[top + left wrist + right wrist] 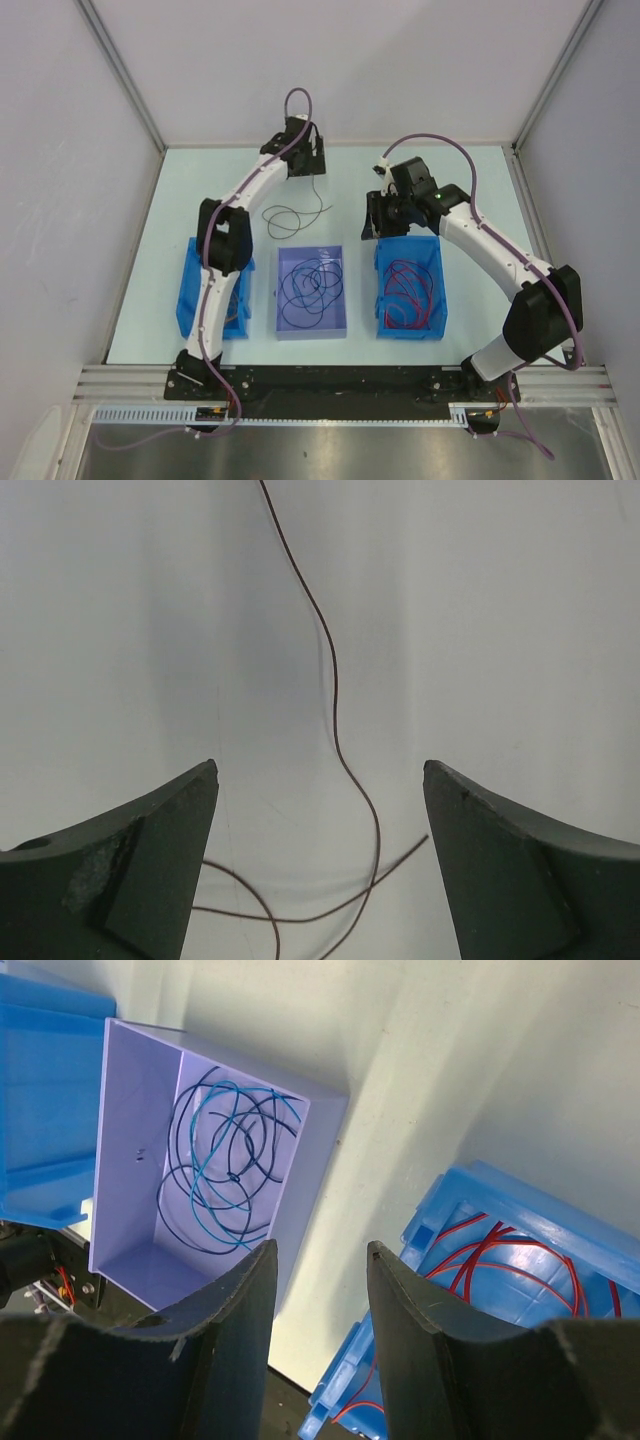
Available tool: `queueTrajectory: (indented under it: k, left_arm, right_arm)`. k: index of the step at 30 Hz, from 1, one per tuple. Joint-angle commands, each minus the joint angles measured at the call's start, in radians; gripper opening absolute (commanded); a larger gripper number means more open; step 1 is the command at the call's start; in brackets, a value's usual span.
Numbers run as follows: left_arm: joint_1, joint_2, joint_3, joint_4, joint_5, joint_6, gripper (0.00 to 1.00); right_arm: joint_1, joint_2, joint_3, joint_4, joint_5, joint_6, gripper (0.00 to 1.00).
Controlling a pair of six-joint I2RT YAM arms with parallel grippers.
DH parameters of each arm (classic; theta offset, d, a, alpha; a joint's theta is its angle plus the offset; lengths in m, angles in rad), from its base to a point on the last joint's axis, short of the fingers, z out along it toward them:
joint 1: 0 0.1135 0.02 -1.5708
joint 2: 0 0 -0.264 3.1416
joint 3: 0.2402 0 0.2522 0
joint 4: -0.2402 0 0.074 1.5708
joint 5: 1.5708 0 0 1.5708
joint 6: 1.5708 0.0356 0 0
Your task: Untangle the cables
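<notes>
A single thin dark brown cable (290,209) lies in a loose loop on the table past the bins. My left gripper (306,163) hovers above its far end, open and empty; in the left wrist view the cable (337,710) runs on the table between the spread fingers of the gripper (320,772). Dark navy and teal cables (310,285) lie coiled in the purple bin (311,334), also in the right wrist view (232,1175). Red cables (410,290) fill the right blue bin (409,334). My right gripper (384,216) is open and empty above that bin's far left corner (322,1248).
A second blue bin (188,290) stands at the left, partly hidden by the left arm; a bit of cable shows in it. The three bins line the near edge of the table. Grey walls close in the table on three sides.
</notes>
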Motion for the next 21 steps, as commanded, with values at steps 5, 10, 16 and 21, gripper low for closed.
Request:
queueTrajectory:
  k: [5,10,16,21]
  left_arm:
    - [0.001,0.104,0.083,0.055,0.016,0.035,0.81]
    - [0.001,0.150,0.110,0.072,0.025,0.055,0.72]
    - [-0.004,0.176,0.107,0.097,0.030,0.062,0.62]
    - [-0.007,0.208,0.145,0.100,0.044,0.064,0.56]
  right_arm:
    - [0.001,0.000,-0.005,0.028,-0.027,-0.010,0.45]
    - [0.009,0.012,-0.009,0.031,-0.030,-0.013,0.45]
    - [0.010,0.021,-0.015,0.033,-0.032,-0.013,0.43]
    - [0.010,0.028,-0.020,0.034,-0.030,-0.014,0.43]
